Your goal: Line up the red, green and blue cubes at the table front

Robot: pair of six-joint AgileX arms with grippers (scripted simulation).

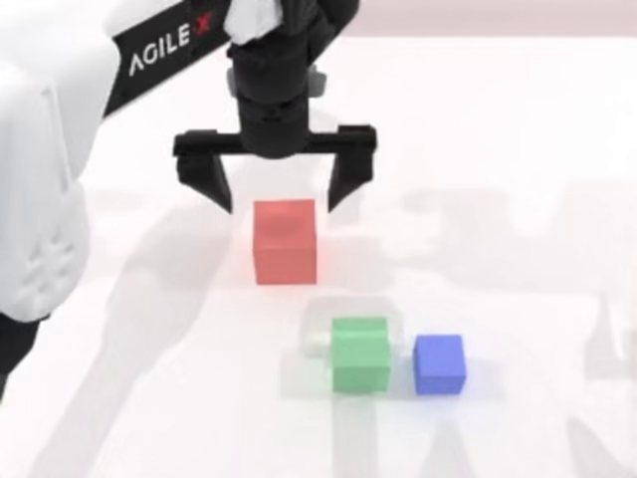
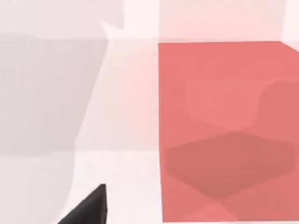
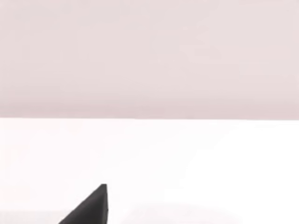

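The red cube point(image 1: 285, 241) rests on the white table point(image 1: 518, 149) near the middle. My left gripper point(image 1: 279, 204) hovers open just behind it, one dark fingertip off each rear corner, touching nothing. The left wrist view is largely filled by the red cube point(image 2: 224, 130), with one finger point(image 2: 91, 207) beside it and apart from it. Nearer the front, the green cube point(image 1: 359, 352) and the smaller blue cube point(image 1: 439, 363) stand side by side with a narrow gap. Of my right gripper only one dark finger point(image 3: 93, 207) shows, set far to one side over bare table.
A pale pinkish-grey band point(image 1: 498, 15) runs along the table's far edge and also shows as the band point(image 3: 149, 56) in the right wrist view. The left arm's white body point(image 1: 40, 199) fills the left side. Faint arm shadows lie across the surface.
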